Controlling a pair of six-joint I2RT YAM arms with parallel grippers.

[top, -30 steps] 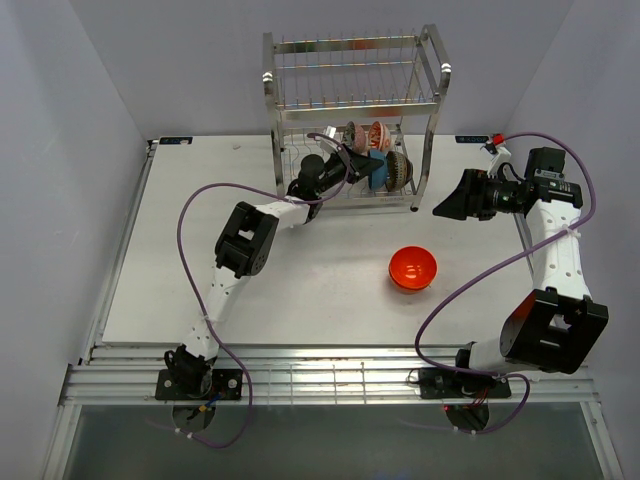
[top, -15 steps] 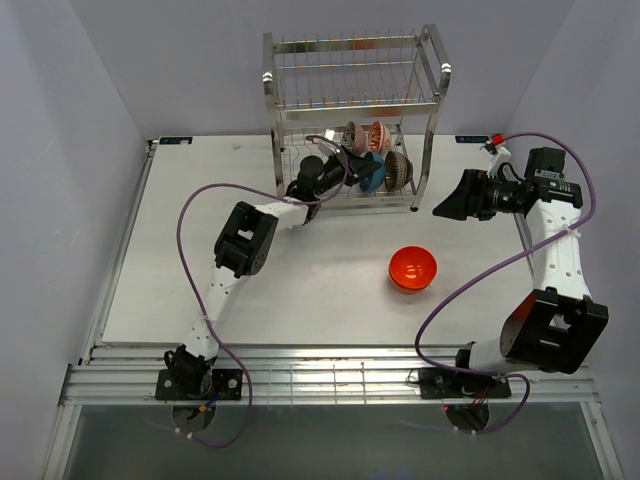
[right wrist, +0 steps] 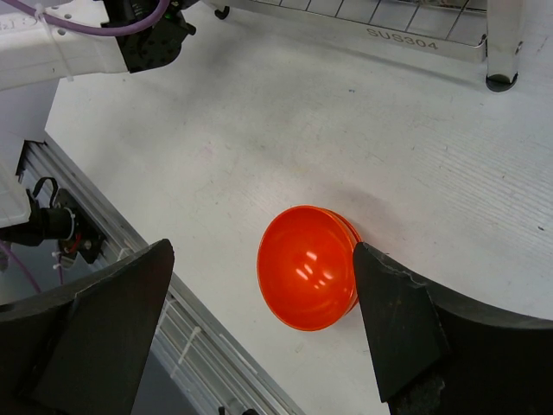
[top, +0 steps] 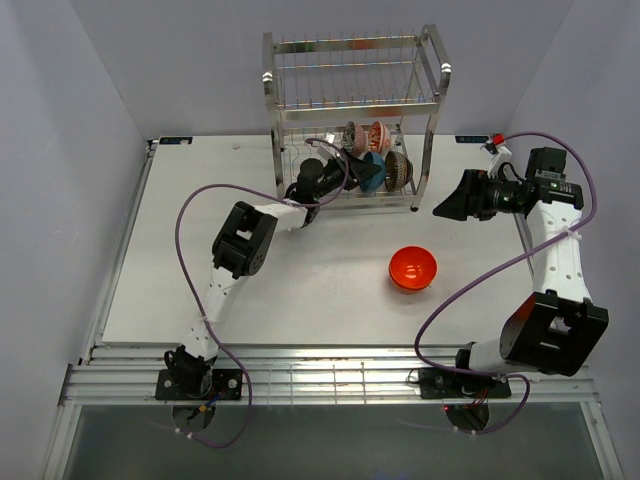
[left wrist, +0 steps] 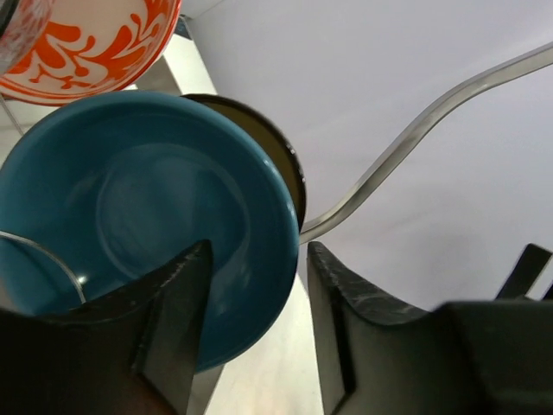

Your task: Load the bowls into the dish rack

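Blue bowl, stood on edge in the rack's lower tier at the desk's far edge, against brown bowl and patterned bowl. Left hand open, astride its rim, clamping nothing; we judge it seated. Orange bowl lies right of centre; right hand, wide open and empty, hovers nearby, placed to fetch it.

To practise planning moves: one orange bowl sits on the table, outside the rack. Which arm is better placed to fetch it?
Right, probably. The right gripper hangs open near the orange bowl, which shows between its fingers in the wrist view. The left gripper is at the rack, open by the blue bowl.
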